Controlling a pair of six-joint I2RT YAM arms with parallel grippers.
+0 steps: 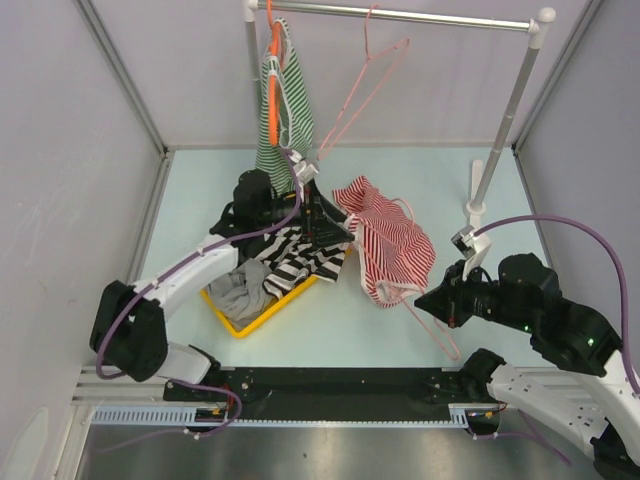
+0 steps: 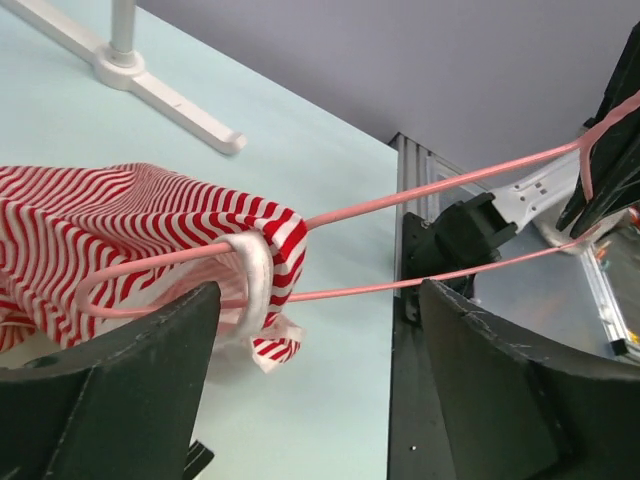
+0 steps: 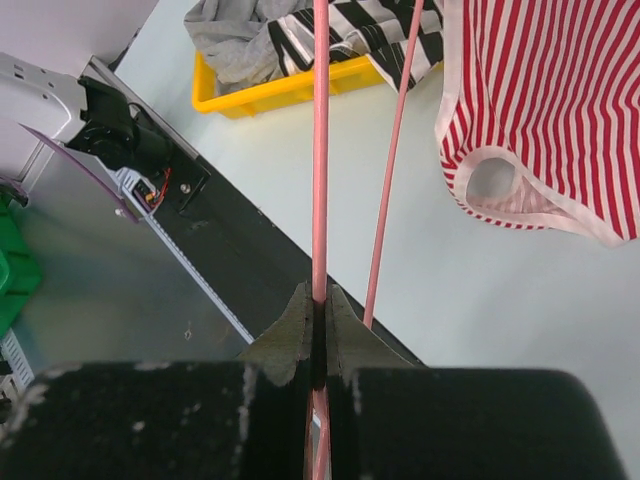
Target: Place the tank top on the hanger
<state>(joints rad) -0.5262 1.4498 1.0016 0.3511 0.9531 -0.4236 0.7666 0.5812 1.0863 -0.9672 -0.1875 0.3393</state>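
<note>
The right fingers (image 3: 282,338) clamp the hanger (image 3: 320,150); the left fingers (image 2: 130,380) stand wide apart, empty. The tank top (image 1: 395,245) hangs mid-frame above the desk (image 1: 330,330), hanger tip inside one opening. Hold the hanger level; grasp the loose shoulder by its trim.

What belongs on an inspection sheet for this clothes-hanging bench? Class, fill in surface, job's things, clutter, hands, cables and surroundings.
Surface: pale green table, no spills seen.
Job's things: tank top hanging above mid-table; one end of the pink hanger passes through its trimmed opening.
Clutter: yellow tray holding a black-and-white striped garment and grey cloth.
Hands: left hand open beside the tank top; right hand shut on the hanger.
Cables: purple cables loop along both arms; no snag seen.
Surroundings: grey walls; clothes rail carrying a green-and-white top on an orange hanger, plus a second pink hanger.
</note>
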